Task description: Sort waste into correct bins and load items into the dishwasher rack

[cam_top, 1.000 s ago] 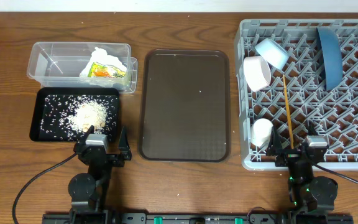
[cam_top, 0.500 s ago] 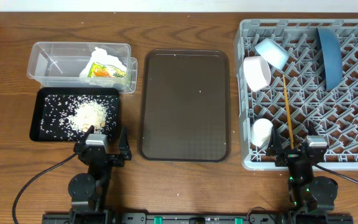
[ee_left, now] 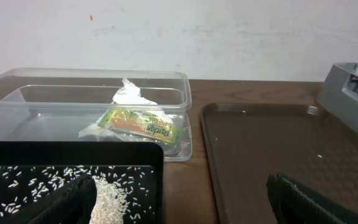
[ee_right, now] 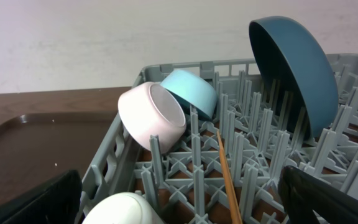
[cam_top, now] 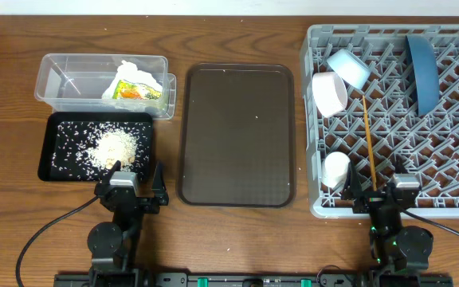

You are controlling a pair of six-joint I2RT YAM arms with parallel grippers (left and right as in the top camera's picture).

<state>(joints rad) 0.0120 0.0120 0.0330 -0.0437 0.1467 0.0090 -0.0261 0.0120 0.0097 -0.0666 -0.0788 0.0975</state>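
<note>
The grey dishwasher rack [cam_top: 453,209] at the right holds the dark blue bowl [cam_top: 422,73] on edge, the white bowl [cam_top: 330,93], the pale blue bowl [cam_top: 349,68], a wooden chopstick [cam_top: 369,143] and a small white cup [cam_top: 335,169]. The clear tub [cam_top: 70,76] holds white tissue [cam_top: 134,72] and the yellow-green wrapper [cam_top: 138,92]. The black tray [cam_top: 62,127] holds rice scraps [cam_top: 114,147]. My left gripper [cam_top: 130,187] is open and empty at the near edge of the black tray. My right gripper [cam_top: 377,191] is open and empty at the rack's near edge. The wrist views show the wrapper [ee_left: 143,122], rice [ee_left: 107,199], dark blue bowl [ee_right: 294,68] and chopstick [ee_right: 229,180].
A large dark brown serving tray [cam_top: 237,135] lies in the middle between the bins and the rack, with a few crumbs on it. It also shows in the left wrist view [ee_left: 272,143]. A pale wall runs along the table's far edge.
</note>
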